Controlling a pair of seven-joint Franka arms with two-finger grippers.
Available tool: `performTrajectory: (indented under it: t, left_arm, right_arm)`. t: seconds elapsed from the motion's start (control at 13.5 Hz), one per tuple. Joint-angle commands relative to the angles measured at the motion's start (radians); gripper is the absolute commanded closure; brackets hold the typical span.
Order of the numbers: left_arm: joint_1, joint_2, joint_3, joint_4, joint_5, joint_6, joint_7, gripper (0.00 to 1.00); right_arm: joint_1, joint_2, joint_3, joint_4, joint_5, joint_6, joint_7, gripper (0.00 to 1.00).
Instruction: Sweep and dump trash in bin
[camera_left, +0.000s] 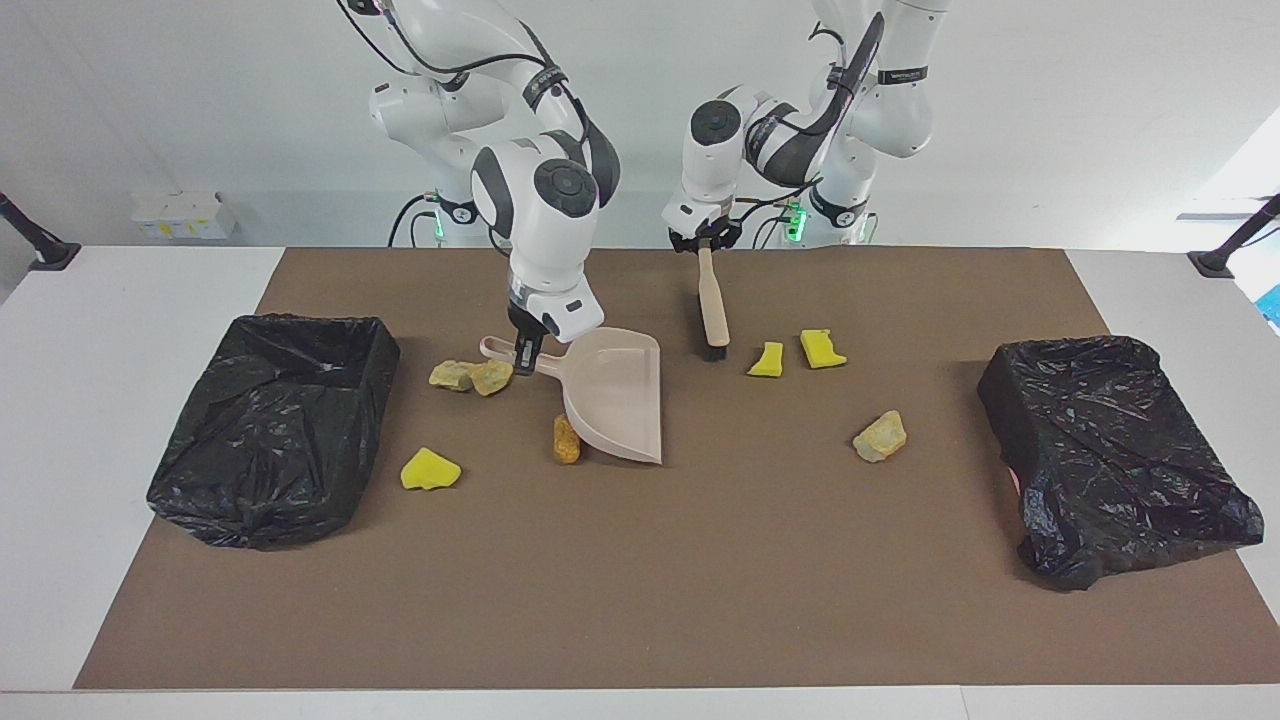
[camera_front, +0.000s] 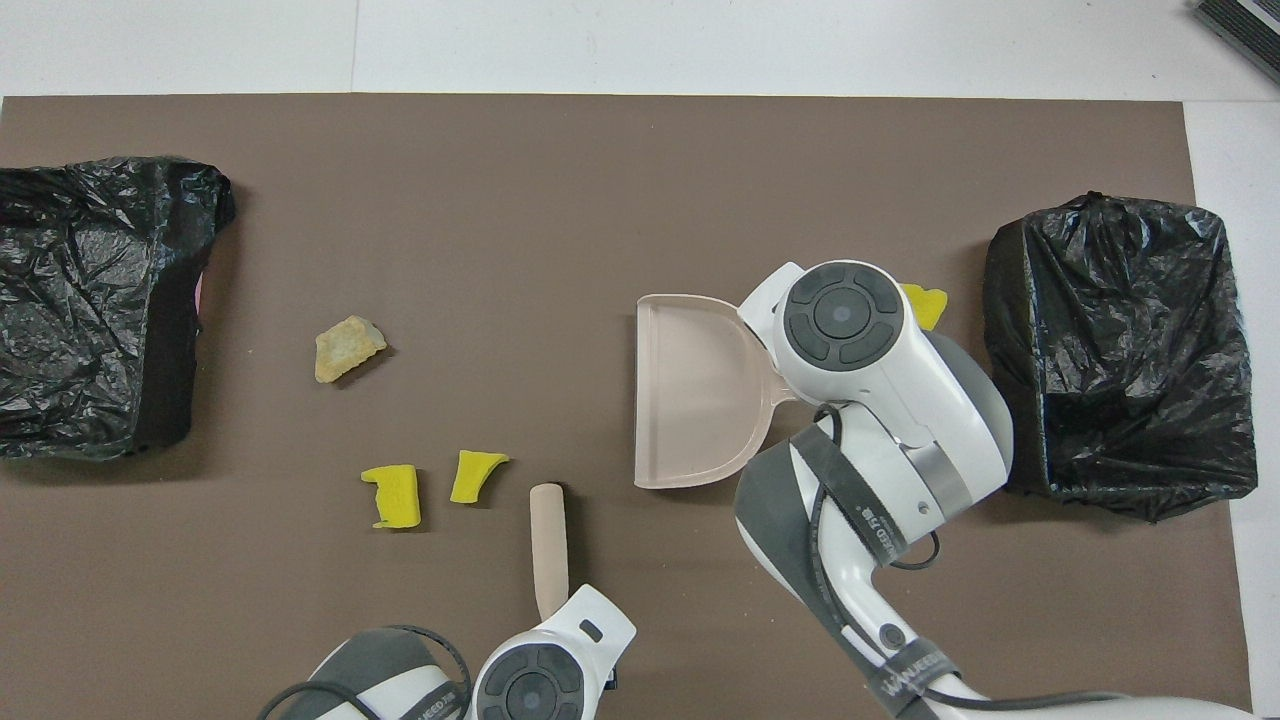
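Observation:
My right gripper (camera_left: 524, 358) is shut on the handle of the beige dustpan (camera_left: 618, 395), which hangs tilted just above the mat. My left gripper (camera_left: 703, 243) is shut on the top of the brush (camera_left: 712, 305), whose black bristles touch the mat beside the pan's mouth. Of the trash, two yellow chunks (camera_left: 767, 359) (camera_left: 821, 348) lie beside the bristles. A tan chunk (camera_left: 880, 437) lies toward the left arm's end. Two tan chunks (camera_left: 452, 375) (camera_left: 491, 377) sit under the pan's handle. An orange-brown oval (camera_left: 566, 439) and a yellow chunk (camera_left: 430, 469) lie nearby.
Two bins lined with black bags stand on the brown mat (camera_left: 640, 580), one at the right arm's end (camera_left: 270, 425) and one at the left arm's end (camera_left: 1110, 450). In the overhead view the right arm covers part of the yellow chunk (camera_front: 927, 303) beside the bin (camera_front: 1120, 350).

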Motion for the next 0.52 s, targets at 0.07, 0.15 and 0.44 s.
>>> performTrajectory:
  t: [0.07,0.15,0.44]
  left_arm:
    - [-0.016,-0.013,0.007,-0.019,-0.022,0.025,-0.005,0.65]
    - [-0.016,-0.013,0.007,-0.019,-0.022,0.025,-0.005,0.6]
    - [-0.016,-0.013,0.007,-0.019,-0.022,0.023,-0.005,0.56]
  right_arm:
    - [-0.005,-0.054,0.009,-0.077,0.011,0.031,0.019,1.0]
    - [-0.005,-0.059,0.009,-0.092,0.011,0.048,0.019,1.0]
    - [-0.005,-0.063,0.009,-0.101,0.011,0.07,0.02,1.0]
